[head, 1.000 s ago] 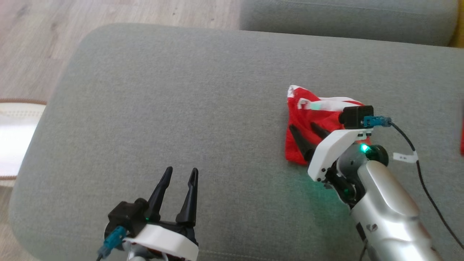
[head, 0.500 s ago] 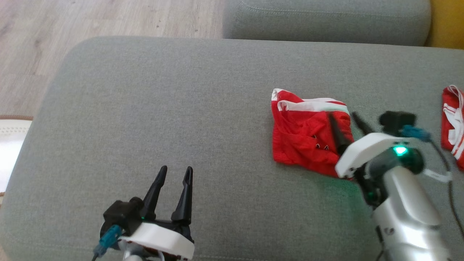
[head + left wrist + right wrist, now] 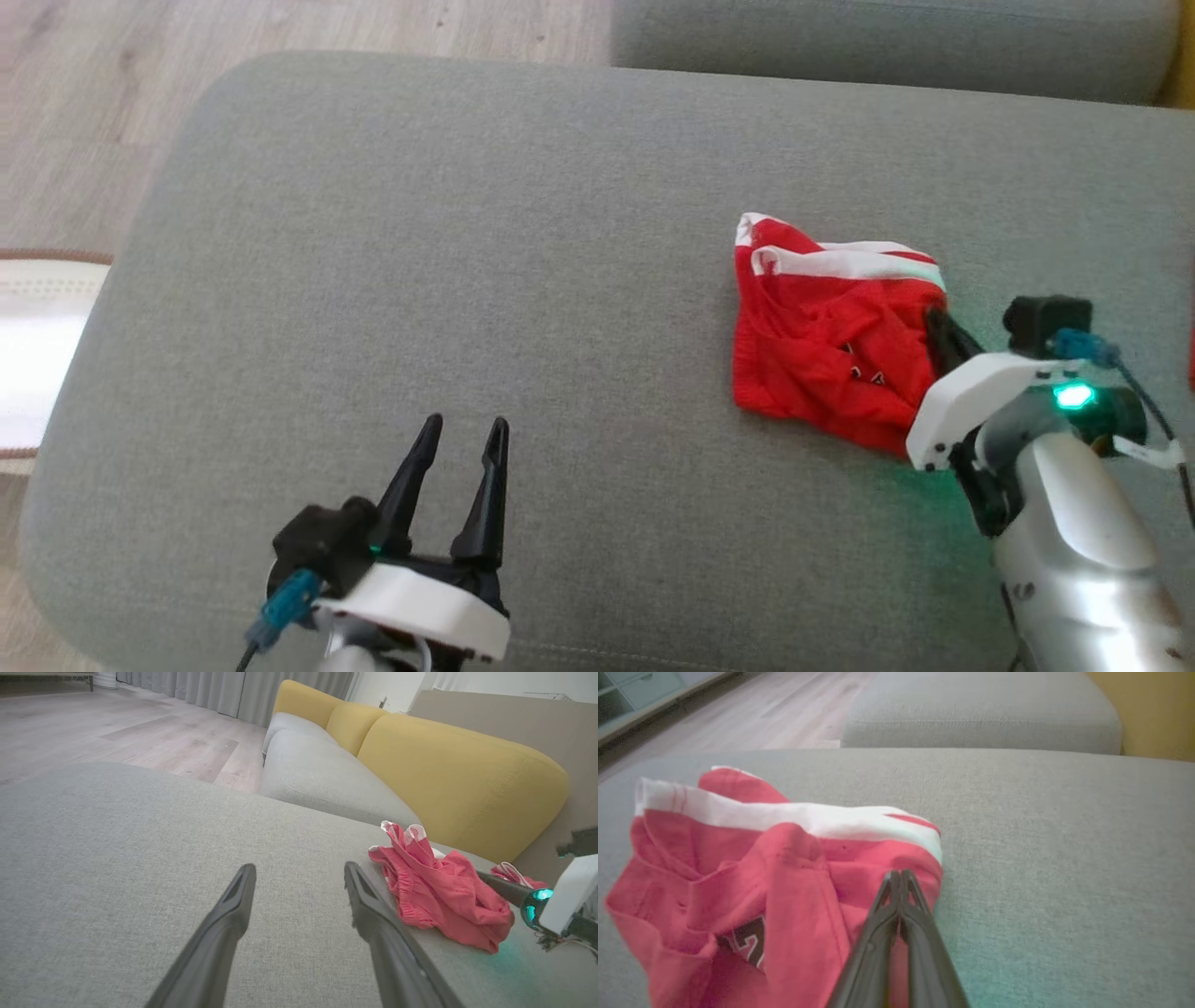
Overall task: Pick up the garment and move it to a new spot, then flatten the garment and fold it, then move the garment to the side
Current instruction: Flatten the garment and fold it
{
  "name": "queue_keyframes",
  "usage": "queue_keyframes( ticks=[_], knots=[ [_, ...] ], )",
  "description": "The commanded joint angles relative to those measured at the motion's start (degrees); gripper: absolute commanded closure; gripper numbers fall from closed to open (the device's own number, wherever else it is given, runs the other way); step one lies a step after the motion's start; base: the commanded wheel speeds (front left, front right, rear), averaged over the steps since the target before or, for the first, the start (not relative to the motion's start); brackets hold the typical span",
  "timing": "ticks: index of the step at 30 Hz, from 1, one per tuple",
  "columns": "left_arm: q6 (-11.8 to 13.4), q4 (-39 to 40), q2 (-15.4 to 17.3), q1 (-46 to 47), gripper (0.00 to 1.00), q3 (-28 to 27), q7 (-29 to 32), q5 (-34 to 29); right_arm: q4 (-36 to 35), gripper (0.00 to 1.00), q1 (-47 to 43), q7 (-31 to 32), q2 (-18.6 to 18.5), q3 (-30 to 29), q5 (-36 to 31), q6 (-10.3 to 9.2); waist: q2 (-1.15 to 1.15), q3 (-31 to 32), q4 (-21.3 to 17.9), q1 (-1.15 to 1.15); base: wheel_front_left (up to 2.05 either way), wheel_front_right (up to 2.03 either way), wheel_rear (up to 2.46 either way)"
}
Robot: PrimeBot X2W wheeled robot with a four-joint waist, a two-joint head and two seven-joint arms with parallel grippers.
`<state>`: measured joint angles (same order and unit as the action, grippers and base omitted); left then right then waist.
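The garment (image 3: 831,355) is laid towards the cushion's (image 3: 467,233) right edge, its right side apparently clenched by the nearer right jaws, while the released left jaws are seen well apart.

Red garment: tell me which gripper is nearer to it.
Right. The right gripper is closed at the right edge of the red garment; the left gripper hovers open, well off to its left.
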<state>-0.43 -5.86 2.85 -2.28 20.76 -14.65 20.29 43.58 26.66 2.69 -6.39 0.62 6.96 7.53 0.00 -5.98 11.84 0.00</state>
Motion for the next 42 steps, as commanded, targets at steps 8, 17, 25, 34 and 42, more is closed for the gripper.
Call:
queue_keyframes(
  ticks=[8,17,25,34,42],
  knots=[
    [0.68,2.17,0.03,2.45,0.0,-1.91,-0.35,0.72,2.54,1.0,1.37,-3.28,0.4,9.38,0.37,-0.04,0.0,0.01,0.84,0.0,0.0,0.0,0.0],
    [0.88,2.55,0.03,2.56,0.0,-1.95,-0.35,0.88,-0.8,1.0,-0.32,-1.28,0.84,26.3,5.8,-0.04,0.0,0.01,0.7,0.0,0.0,0.0,0.0],
    [1.07,2.45,0.03,2.5,0.0,-1.88,-0.35,1.02,-1.83,1.0,-1.07,1.03,0.81,32.59,8.97,-0.04,0.0,0.41,1.02,0.0,0.0,0.0,0.0],
    [1.13,1.51,0.03,0.64,0.0,-3.79,-0.35,0.24,-6.43,1.0,-4.51,-5.0,1.11,26.48,10.35,-0.04,0.0,3.45,-0.85,0.0,0.0,0.0,0.0],
    [0.69,-0.18,0.03,-1.24,0.0,-6.8,-0.35,-1.5,-16.6,0.0,-12.68,-11.56,-0.6,13.66,5.64,-0.04,0.0,6.48,-3.5,0.0,0.0,0.0,0.0]
  ],
)
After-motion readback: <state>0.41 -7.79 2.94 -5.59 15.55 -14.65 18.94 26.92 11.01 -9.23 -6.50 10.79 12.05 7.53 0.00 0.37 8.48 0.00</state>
